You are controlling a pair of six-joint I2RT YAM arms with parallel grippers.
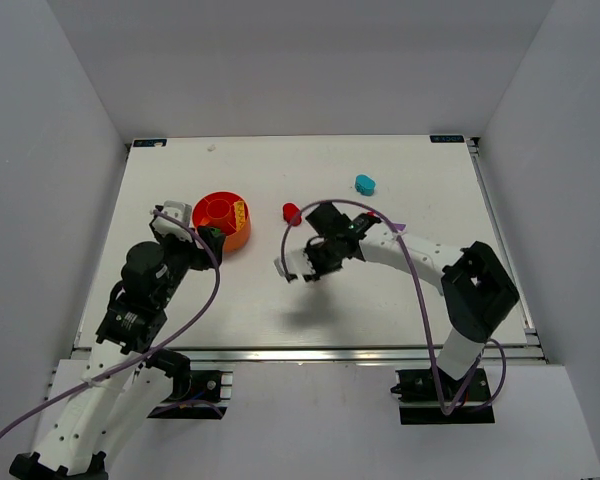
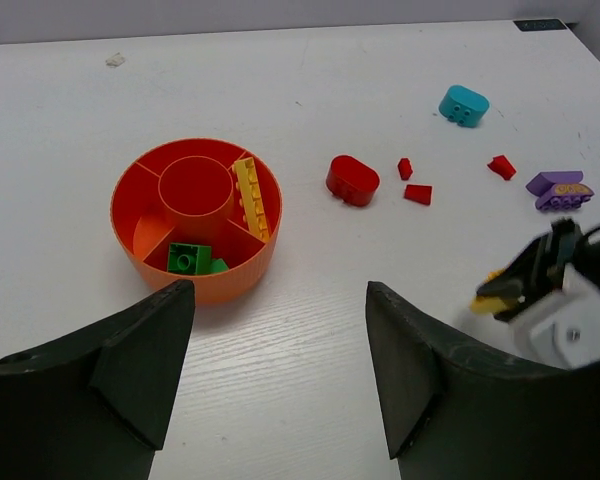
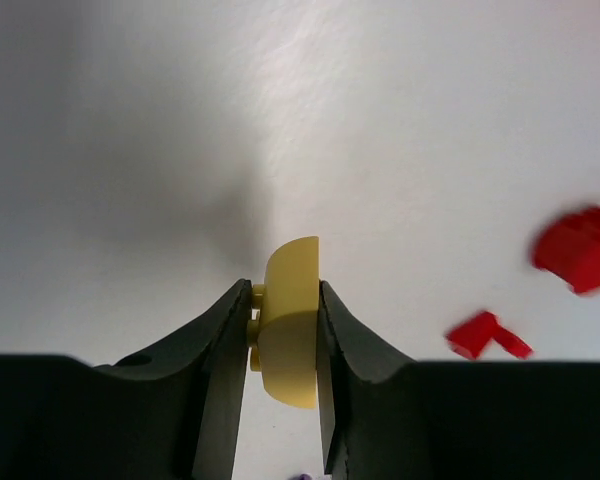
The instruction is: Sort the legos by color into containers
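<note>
Legos in five colours, noted from big to small. White table [image 1: 400,300] carries everything. One orange-red bowl [image 2: 195,285] sits on its left half: round, with a raised centre ring and wedge compartments around it.

My left gripper [image 2: 280,370] hangs just on the near side of the bowl, jaws spread wide with nothing between them. My right gripper [image 3: 285,300] is mid-table and raised, its shadow falling apart from it on the surface. Its jaws are clamped on one yellow rounded brick [image 3: 290,340], studs turned toward one finger.

Inside the bowl:
- One long yellow brick [image 2: 252,197] leans in the right-hand wedge.
- One green brick [image 2: 188,258] lies in the near wedge. A second green shape touches it, and I cannot tell if it is a separate piece.

Loose on the table, right of the bowl:
- One red rounded brick [image 2: 352,180] is nearest the bowl.
- One cyan rounded brick [image 2: 464,104] lies further back.
- One purple piece [image 2: 558,188] is far right.
- Three small red bits [image 2: 417,194] are spread between the red brick and the purple piece.
</note>
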